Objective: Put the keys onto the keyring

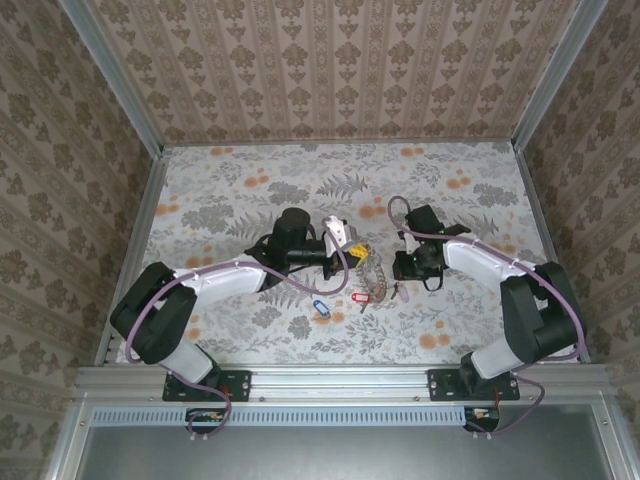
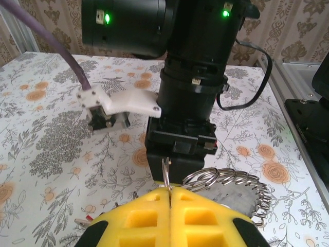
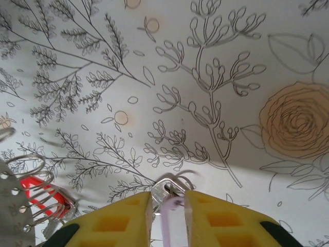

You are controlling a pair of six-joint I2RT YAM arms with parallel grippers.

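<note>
— So, how far along are we?

— Barely started, I'd judge. My left end effector (image 2: 169,199) is clenched on the wire of the keyring (image 2: 231,181), with a thin loop standing up between its pads. My right end effector (image 3: 168,205) has the purple key (image 3: 170,218) between its fingers, and the key's small metal loop pokes out in front. Those fingers stand a little apart. I cannot tell whether they pinch the tag or have let it go.

— Any keys threaded on?

— None that I can confirm. From the top camera the red key (image 1: 360,297) lies loose on the surface (image 1: 250,190) just beside the keyring. The blue key (image 1: 321,307) lies nearer my side. By my reading the threading is all left to do.

— What do the wrist cameras add?

— Close detail. The left one shows the wire caught between the pads, and the right one shows the purple tag and its loop. The top view is too coarse for either, but it gives me the layout, with the left arm at the keyring and the right one apart from it, by the purple key.
</note>
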